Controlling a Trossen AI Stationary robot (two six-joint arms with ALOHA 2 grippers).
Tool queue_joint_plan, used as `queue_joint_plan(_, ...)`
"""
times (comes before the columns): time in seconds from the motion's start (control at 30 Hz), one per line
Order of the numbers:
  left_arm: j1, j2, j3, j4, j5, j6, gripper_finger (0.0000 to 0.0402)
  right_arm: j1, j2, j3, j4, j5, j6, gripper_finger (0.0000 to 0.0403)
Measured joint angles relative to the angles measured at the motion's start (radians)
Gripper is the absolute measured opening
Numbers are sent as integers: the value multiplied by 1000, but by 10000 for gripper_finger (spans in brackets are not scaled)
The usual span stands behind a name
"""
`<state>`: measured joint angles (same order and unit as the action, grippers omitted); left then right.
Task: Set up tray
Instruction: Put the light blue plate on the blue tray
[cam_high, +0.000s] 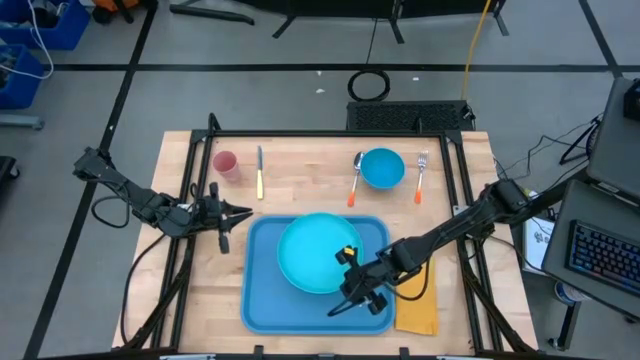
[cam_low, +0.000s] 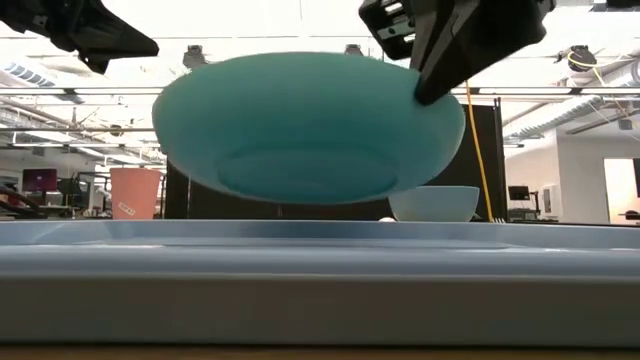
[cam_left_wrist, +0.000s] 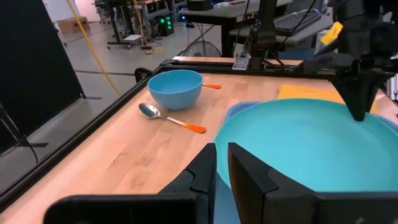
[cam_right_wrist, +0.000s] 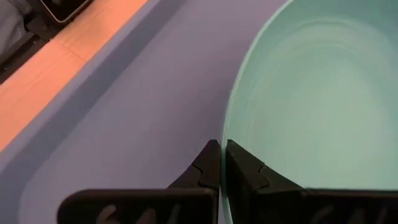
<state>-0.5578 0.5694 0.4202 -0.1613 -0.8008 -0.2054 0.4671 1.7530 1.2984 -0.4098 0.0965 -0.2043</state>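
Observation:
The light-blue tray (cam_high: 262, 300) lies at the table's near middle. A round turquoise plate (cam_high: 315, 250) hangs over it, and the low view shows the plate (cam_low: 300, 130) clear of the tray's floor (cam_low: 320, 255). My right gripper (cam_high: 347, 262) reaches in from the table's right and is shut on the plate's right rim. My left gripper (cam_high: 240, 212) hovers slightly open just left of the tray's far left corner and touches nothing. In its wrist view the slightly open fingers (cam_left_wrist: 222, 165) point across the plate (cam_left_wrist: 305, 149). My right gripper (cam_right_wrist: 222, 155) pinches the plate's rim (cam_right_wrist: 227, 127) between its two fingers, one on the upper face and one under it. It comes slanting down from the table's right. The plate is lifted clear above the tray, with its underside (cam_low: 290, 170) showing in the low view.
Along the far side of the table stand a pink cup (cam_high: 225, 163), a knife (cam_high: 260, 172), an orange-handled spoon (cam_high: 356, 178), a blue bowl (cam_high: 382, 167) and a fork (cam_high: 421, 175). A yellow-orange napkin (cam_high: 418, 308) lies right of the tray. Black frame rails border the table.

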Motion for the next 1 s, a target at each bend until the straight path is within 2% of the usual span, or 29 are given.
queue_joint_plan(0.53,0,0,0,2,-13,-17,47,39,14,0,16,-20,-26,0)
queue_joint_plan(1.0,0,0,0,-15,-1,-66,47,63,63,0,67,-14,65,0)
